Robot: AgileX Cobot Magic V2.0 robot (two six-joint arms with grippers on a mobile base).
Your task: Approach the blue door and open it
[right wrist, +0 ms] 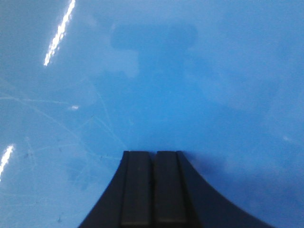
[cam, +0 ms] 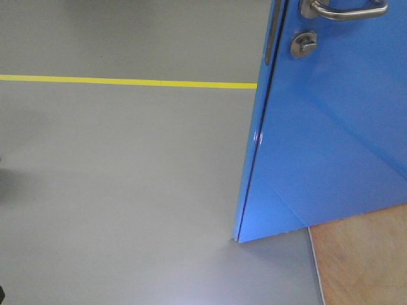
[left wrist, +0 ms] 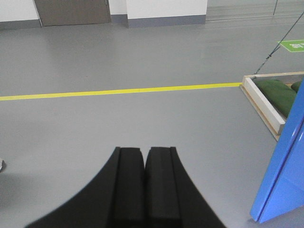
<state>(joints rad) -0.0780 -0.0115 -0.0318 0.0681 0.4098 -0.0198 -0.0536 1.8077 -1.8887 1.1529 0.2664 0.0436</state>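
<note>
The door (cam: 331, 140) filled the right side of the front view, its lower corner resting just above the grey floor (cam: 127, 190) near bottom centre, and it stood angled to the yellow line (cam: 127, 81), so it looked already swung partly open. It was a tall, stiff, glossy panel, probably heavy but free on its hinges, and its slick face would give pads little grip; the best hold seemed the silver lever (cam: 346, 9) at the top right edge, above the round lock (cam: 303, 44), though a flat push on the face could swing it too. The right gripper (right wrist: 153, 153), at the bottom centre of its wrist view, had its fingers clenched together with nothing between them, tips close against or touching the blue surface; contact could not be told for sure. The left gripper (left wrist: 144, 149) was likewise closed and empty, over bare floor, well apart from the door edge at lower right
</note>
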